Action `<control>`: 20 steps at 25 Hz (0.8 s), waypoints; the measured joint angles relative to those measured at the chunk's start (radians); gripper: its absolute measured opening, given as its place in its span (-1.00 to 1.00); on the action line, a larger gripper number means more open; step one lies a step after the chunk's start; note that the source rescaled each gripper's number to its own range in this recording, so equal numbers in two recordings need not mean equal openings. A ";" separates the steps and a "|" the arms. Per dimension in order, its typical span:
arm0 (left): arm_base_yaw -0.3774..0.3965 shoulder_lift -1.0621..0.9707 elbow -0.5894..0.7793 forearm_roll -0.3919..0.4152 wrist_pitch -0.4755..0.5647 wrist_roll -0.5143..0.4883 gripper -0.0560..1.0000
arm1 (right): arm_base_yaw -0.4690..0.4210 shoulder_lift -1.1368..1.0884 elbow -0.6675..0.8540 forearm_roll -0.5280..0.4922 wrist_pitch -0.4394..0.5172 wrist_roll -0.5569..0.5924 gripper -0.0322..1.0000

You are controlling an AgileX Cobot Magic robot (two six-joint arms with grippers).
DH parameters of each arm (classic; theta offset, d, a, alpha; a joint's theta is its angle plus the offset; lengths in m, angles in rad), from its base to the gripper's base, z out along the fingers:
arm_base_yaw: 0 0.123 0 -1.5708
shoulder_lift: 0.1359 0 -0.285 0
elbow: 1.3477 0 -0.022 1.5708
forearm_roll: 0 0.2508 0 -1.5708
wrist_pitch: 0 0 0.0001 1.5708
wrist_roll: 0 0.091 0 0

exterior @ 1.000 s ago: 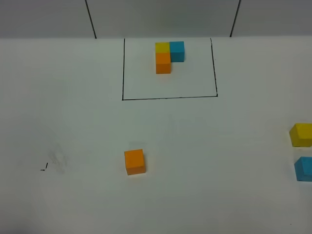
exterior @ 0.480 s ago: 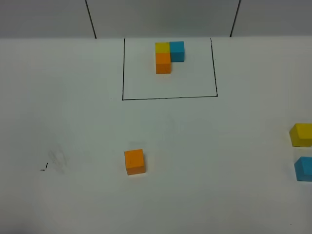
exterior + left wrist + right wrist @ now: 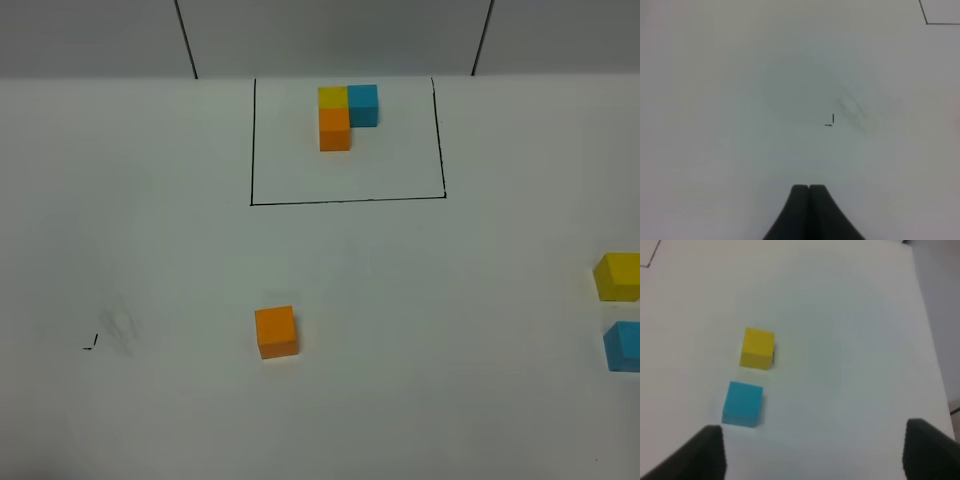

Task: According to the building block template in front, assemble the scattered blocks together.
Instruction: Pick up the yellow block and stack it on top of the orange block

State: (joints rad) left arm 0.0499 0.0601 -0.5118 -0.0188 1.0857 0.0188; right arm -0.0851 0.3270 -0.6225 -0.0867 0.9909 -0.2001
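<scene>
The building block template (image 3: 345, 112) is sitting at the far side of the white desk (image 3: 450, 400), inside a thin black drawn rectangle (image 3: 347, 200). Its yellow cube is forming the corner, with the blue one touching it on the right and the orange one touching it on the near side. The rest of the framed area is lying bare.

The scattered blocks are lying outside the frame. The orange cube (image 3: 276, 331) is resting alone on the near-left part of the desk, well apart from the other two. The yellow cube (image 3: 620, 276) and the blue cube (image 3: 624, 346) are sitting near each other at the right edge of the high view, not touching, each partly cut off by that edge. Nothing is lying between the three cubes.

A small black mark (image 3: 91, 345) and a faint grey smudge (image 3: 120, 328) are showing on the left side of the desk.

The left gripper (image 3: 809, 192) is hanging over bare desk near that mark, its fingers pressed together and holding nothing. The right gripper (image 3: 815, 450) is hovering with its fingers (image 3: 700, 455) spread wide, nothing between them, and the blue cube is lying just beyond one fingertip.
</scene>
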 joint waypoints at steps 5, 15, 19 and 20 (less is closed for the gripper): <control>0.000 0.000 0.000 0.000 0.000 0.000 -0.89 | 0.000 0.236 -0.011 0.010 -0.108 0.011 0.93; 0.000 0.000 0.000 0.000 0.000 0.000 -0.89 | 0.000 0.634 -0.023 0.105 -0.326 0.043 0.93; 0.000 0.000 0.000 0.000 0.000 0.000 -0.89 | 0.000 0.743 -0.024 0.142 -0.378 0.045 0.93; 0.000 0.000 0.000 0.000 0.000 0.000 -0.89 | 0.000 0.766 -0.024 0.149 -0.395 0.045 0.93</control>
State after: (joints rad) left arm 0.0499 0.0601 -0.5118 -0.0191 1.0857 0.0188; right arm -0.0851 1.0933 -0.6466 0.0620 0.5955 -0.1556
